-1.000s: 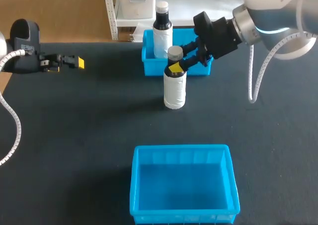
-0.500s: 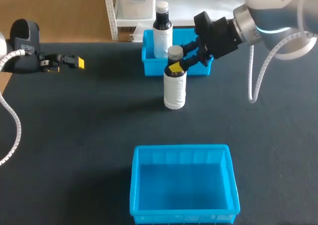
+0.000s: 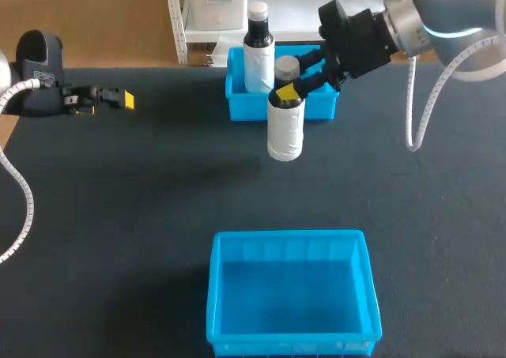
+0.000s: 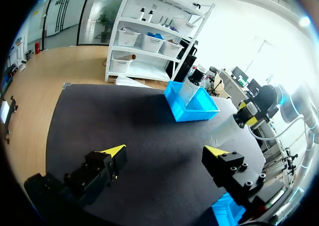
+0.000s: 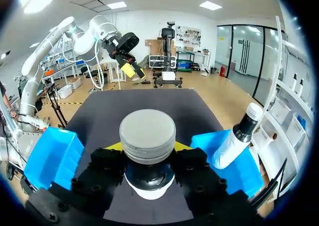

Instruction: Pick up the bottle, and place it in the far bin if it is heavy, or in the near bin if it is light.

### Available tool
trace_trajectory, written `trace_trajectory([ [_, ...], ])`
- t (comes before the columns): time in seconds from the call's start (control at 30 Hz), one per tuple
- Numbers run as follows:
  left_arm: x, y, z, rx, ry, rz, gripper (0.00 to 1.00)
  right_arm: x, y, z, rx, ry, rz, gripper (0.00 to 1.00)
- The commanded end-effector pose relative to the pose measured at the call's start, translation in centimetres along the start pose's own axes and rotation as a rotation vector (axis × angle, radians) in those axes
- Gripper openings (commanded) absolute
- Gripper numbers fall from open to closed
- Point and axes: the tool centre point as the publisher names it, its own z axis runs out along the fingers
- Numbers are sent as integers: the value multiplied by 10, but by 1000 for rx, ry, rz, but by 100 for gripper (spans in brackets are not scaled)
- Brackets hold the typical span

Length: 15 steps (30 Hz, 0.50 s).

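Observation:
A white bottle (image 3: 285, 125) with a black neck and grey cap (image 5: 147, 135) hangs above the table, just in front of the far bin (image 3: 237, 107). My right gripper (image 3: 286, 92) is shut on its neck, one yellow-tipped finger on each side. In the right wrist view the cap sits between the fingers of the right gripper (image 5: 148, 147). The near bin (image 3: 288, 236) lies empty at the front. At the far left my left gripper (image 3: 118, 99) is open and holds nothing; in its own view the left gripper (image 4: 167, 153) hovers over bare mat.
A second white bottle (image 3: 258, 54) with a black neck stands in the far bin's left part, seen leaning in the bin (image 5: 234, 141) from the right wrist. The black mat (image 3: 142, 216) lies between both bins.
My right gripper has lifted the bottle off the mat and carried it slightly right and toward the far bin. The left arm has not moved.

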Motion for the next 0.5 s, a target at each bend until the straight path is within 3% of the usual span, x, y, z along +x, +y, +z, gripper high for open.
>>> trace_trajectory([
  [0.03, 0, 0, 0, 0, 0, 0, 100, -10, 10, -14, 17, 7, -4, 0],
  [0.5, 0, 0, 0, 0, 0, 0, 100, -31, 19, -45, 56, 11, -19, 0],
])
